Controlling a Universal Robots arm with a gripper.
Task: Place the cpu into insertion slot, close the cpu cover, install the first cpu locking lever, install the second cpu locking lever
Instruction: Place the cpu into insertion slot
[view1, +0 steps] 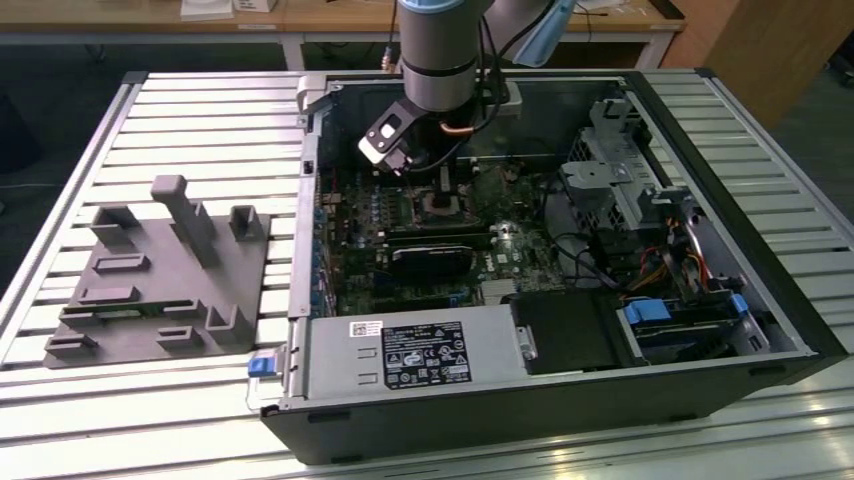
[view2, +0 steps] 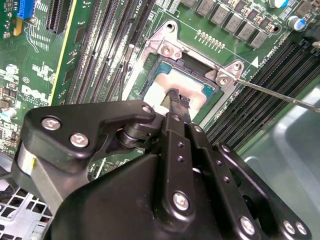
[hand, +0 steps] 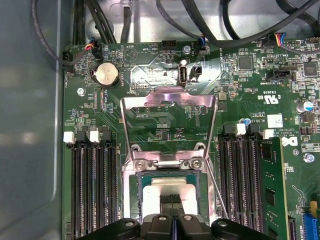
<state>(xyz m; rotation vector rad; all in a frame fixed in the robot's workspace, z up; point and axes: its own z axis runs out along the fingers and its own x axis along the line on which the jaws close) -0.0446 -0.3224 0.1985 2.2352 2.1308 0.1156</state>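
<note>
Inside the insertion slot (hand: 136, 200) lies the cpu (hand: 170, 186).

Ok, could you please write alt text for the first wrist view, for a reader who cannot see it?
The gripper, jaws closed together, sits at the silver top of the cpu, which lies in the insertion slot on a green motherboard. The cpu cover is swung open on its hinge, and black memory slots run along both sides of the socket.
</note>
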